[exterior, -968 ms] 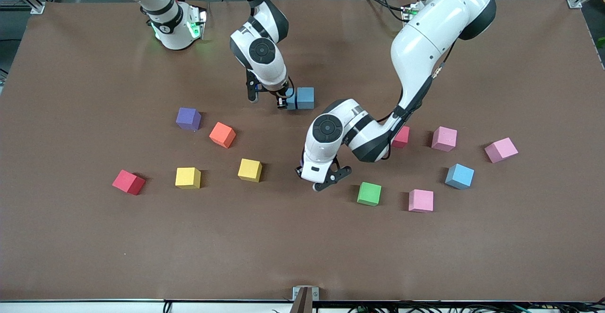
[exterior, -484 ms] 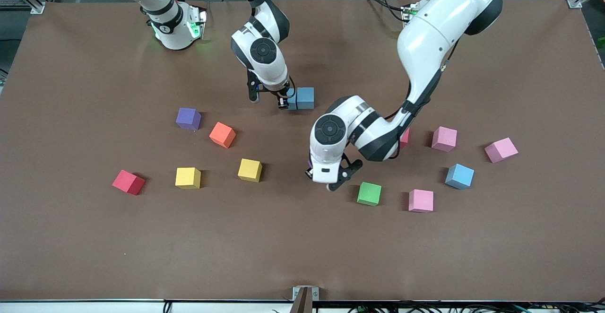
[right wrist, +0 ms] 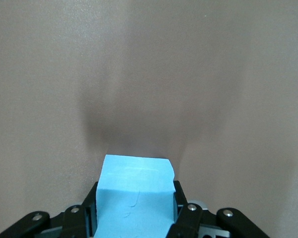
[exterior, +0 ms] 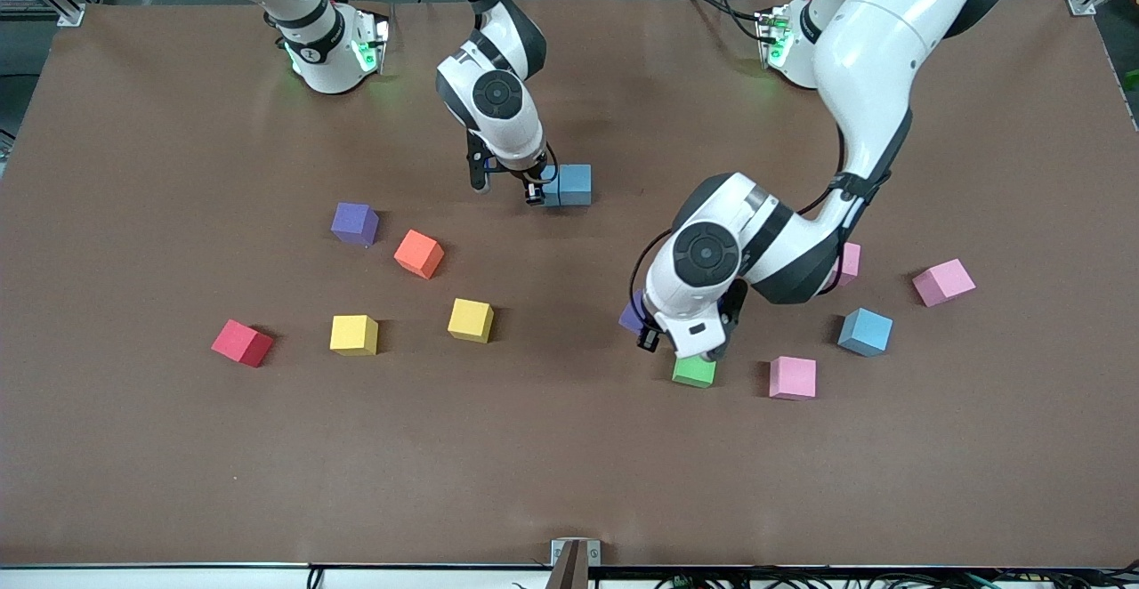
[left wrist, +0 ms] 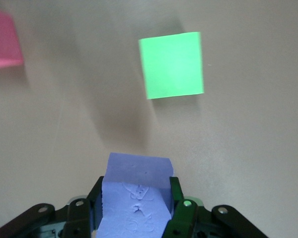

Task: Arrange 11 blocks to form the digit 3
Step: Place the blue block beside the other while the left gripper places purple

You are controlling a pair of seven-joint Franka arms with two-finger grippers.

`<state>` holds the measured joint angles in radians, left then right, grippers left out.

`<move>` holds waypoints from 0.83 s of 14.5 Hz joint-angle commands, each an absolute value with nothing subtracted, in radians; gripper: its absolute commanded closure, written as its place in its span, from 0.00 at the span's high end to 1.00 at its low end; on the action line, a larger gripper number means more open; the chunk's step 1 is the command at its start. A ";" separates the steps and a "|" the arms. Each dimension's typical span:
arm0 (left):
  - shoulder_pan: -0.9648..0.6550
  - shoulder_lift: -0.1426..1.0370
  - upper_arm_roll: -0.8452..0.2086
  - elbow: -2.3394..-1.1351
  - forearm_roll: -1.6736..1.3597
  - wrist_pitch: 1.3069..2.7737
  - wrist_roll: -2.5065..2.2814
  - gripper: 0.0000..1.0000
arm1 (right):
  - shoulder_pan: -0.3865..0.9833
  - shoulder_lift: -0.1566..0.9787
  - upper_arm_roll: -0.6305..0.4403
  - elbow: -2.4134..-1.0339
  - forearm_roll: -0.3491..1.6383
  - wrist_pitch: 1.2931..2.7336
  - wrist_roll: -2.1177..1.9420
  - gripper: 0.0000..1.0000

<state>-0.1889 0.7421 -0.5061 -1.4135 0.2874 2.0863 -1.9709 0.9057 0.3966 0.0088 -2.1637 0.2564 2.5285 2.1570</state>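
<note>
Between the left gripper's (left wrist: 135,208) fingers sits a small purple foam cube (left wrist: 135,198), held high in the air to one side of the green foam cube (exterior: 693,371). Toward the robots' bases, the right gripper (right wrist: 134,206) clamps a light blue foam cube (right wrist: 134,196) beside another blue cube (exterior: 574,184) on the brown table (exterior: 569,464).

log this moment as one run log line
left gripper: shut on purple block, in the air beside green block | right gripper: shut on blue block, beside second blue block | digit 3: not yet formed
</note>
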 commanded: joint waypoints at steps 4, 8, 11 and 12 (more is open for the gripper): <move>-0.141 0.392 -0.512 -2.073 0.272 2.517 -2.423 0.05 | 0.922 0.419 -0.003 -2.155 0.229 2.527 2.163 1.00; -0.149 0.307 -0.575 -2.229 0.272 2.523 -2.713 0.05 | 0.910 0.419 -0.003 -2.154 0.155 2.496 2.152 1.00; -0.153 0.270 -0.623 -2.333 0.284 2.607 -2.801 0.05 | 0.905 0.402 -0.006 -2.154 0.155 2.450 2.140 1.00; -0.156 0.268 -0.627 -2.348 0.284 2.640 -2.837 0.05 | 0.899 0.394 -0.006 -2.154 0.155 2.438 2.141 1.00</move>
